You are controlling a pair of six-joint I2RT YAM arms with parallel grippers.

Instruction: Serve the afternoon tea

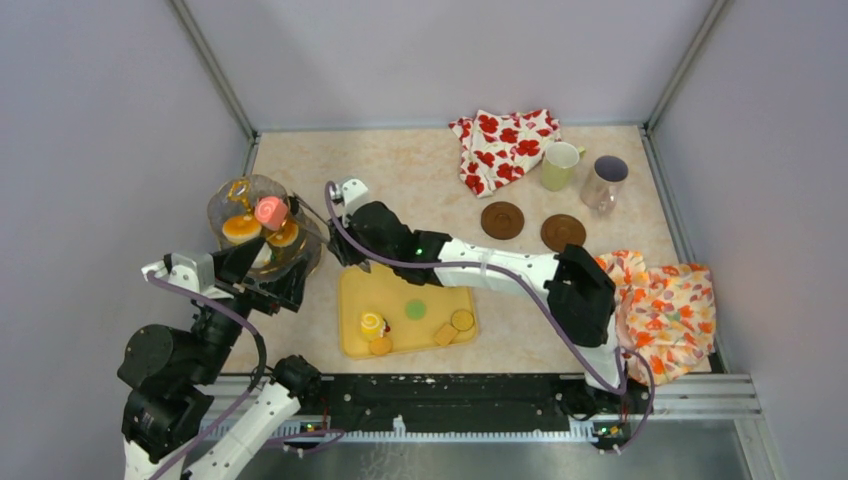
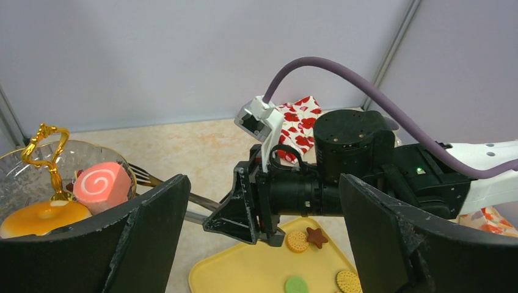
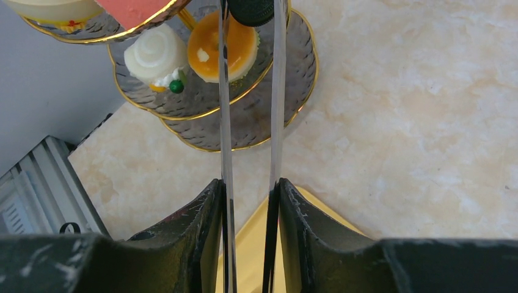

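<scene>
Marbled tabletop (image 1: 420,170) | right gripper (image 3: 250,186) clenched on metal tongs (image 3: 278,91), blades reaching over tiered stand (image 1: 222,203) | left gripper (image 2: 262,183) spread wide, empty, just beside stand | pink swirl roll (image 1: 270,211) on stand's top tier | pale-yellow mug (image 1: 558,166) well apart from stand

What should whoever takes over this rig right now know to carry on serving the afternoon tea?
Left gripper: open, empty, beside the tiered stand.
Right gripper: shut on the tongs, tips at the stand.
Done: pink roll and orange tarts on the stand.
To do: yellow roll and biscuits on the yellow tray; pale mug and grey mug far right, off the coasters.
</scene>
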